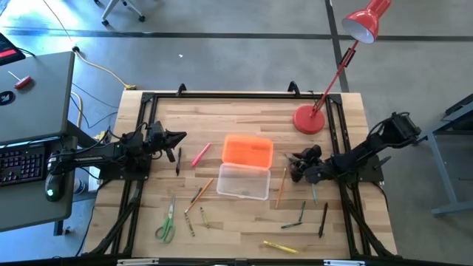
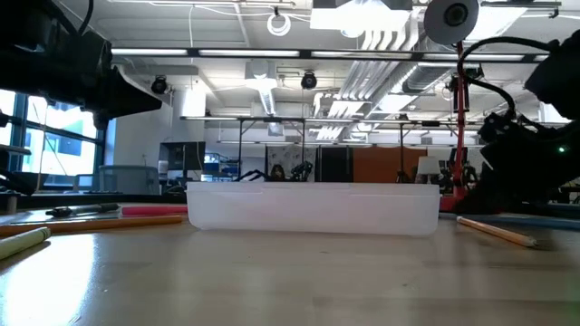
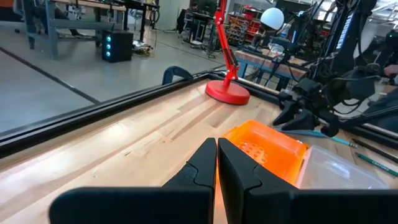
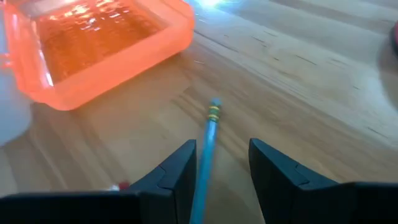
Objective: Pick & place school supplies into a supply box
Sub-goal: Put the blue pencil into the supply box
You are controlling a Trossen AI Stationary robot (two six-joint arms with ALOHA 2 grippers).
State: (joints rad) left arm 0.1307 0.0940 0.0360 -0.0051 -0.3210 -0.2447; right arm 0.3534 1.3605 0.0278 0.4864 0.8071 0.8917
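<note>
The supply box lies open mid-table, its orange lid point(image 1: 247, 150) point(image 4: 93, 43) hinged to the clear tray point(image 1: 242, 182) point(image 2: 313, 208). Pencils and pens are scattered flat on the wood: a pink pen point(image 1: 200, 154), a dark pen point(image 1: 178, 160), an orange pencil point(image 1: 281, 186), a yellow one point(image 1: 279, 246). Green-handled scissors point(image 1: 165, 222) lie near the front left. My right gripper point(image 1: 294, 159) point(image 4: 221, 162) is open just right of the lid, with a blue pencil point(image 4: 210, 134) between its fingers. My left gripper point(image 1: 181, 137) point(image 3: 216, 155) is shut, left of the box, above the table. My right gripper stands with one finger on either side of the blue pencil's eraser end point(image 4: 213, 115), and the fingers lie along the pencil. The pencil runs close to one finger point(image 4: 180, 171). I cannot tell whether it touches that finger.
A red desk lamp stands with its round base point(image 1: 309, 120) point(image 3: 227, 92) on the far right of the table, its arm leaning out to the right. A black frame rail point(image 1: 222, 94) borders the table. More pens point(image 1: 323, 219) lie near the front right.
</note>
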